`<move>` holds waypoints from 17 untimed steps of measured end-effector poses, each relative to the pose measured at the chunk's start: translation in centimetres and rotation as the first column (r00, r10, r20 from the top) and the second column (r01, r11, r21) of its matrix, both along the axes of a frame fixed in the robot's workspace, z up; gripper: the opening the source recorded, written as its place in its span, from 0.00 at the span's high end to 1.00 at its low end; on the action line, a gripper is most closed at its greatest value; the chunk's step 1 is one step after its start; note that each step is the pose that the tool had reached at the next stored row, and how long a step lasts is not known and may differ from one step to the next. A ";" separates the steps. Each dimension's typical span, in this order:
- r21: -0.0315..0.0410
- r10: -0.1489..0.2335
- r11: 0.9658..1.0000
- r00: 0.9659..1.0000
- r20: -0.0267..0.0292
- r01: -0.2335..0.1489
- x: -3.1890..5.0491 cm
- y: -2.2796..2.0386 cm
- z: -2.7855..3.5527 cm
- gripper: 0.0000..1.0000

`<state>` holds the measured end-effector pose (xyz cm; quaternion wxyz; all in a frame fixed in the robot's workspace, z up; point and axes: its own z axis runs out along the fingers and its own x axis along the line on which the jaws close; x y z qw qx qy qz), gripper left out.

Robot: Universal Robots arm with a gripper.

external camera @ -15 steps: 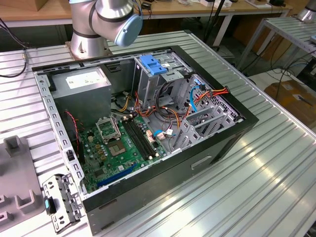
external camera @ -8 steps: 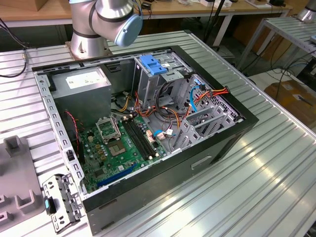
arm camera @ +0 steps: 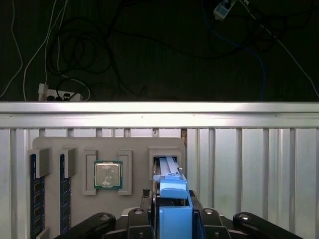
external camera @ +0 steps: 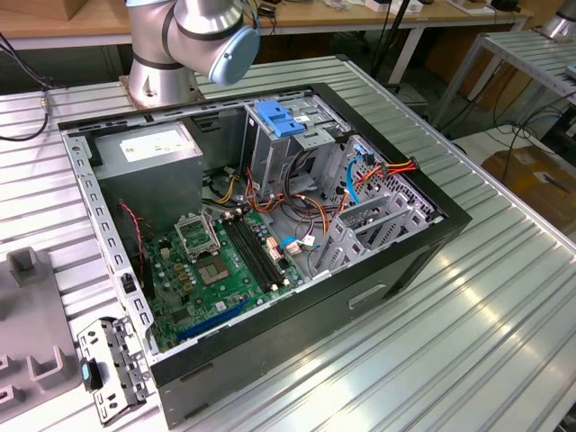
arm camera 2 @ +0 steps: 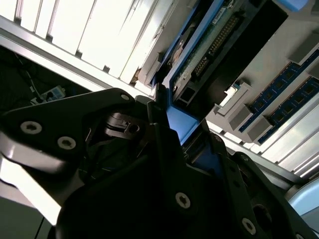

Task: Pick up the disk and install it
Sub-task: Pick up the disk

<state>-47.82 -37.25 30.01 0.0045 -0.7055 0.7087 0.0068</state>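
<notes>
Two black fingers (arm camera 2: 158, 130) of the tool (arm camera: 173, 215) were clamped on the blue plastic frame (arm camera 2: 180, 122) at one end of the disk (arm camera: 168, 172), so I read the tool as closed and gripping the disk edge-on. In the second wrist view the disk's green circuit side faced the camera.

In the first wrist view its far end reached the slot (arm camera: 154, 155) of a grey tray (arm camera: 75, 144), just beside a seated processor (arm camera: 108, 175), with memory sticks (arm camera: 33, 199) further along. I could not tell whether the disk had cleared the slot.

In the exterior view the open computer case (external camera: 396, 261) lay across the middle of the frame on the ribbed metal desk (external camera: 486, 333). Its tall grey drive cage (external camera: 270, 157), with a light-blue latch (external camera: 279, 117), stood at upper centre.

My worry was the grip. The tool held only plastic at one end, so the disk's weight might make it pivot or slip between the fingers. If it was in the slot, any tilt could jam it against the walls and drag the tray. At the case, the orange and blue cables (external camera: 396, 168) beside the cage, towards the exterior view's right, looked likely to snag a corner.
</notes>
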 end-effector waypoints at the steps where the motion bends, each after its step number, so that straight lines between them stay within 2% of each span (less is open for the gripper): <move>1: 0.000 0.000 1.000 1.000 0.000 0.000 0.00 0.00 0.05 0.63; 12: -0.001 0.000 1.000 1.000 0.000 0.000 0.01 0.00 0.20 0.63; 17: -0.002 0.000 1.000 1.000 0.000 0.000 0.01 0.00 0.46 0.63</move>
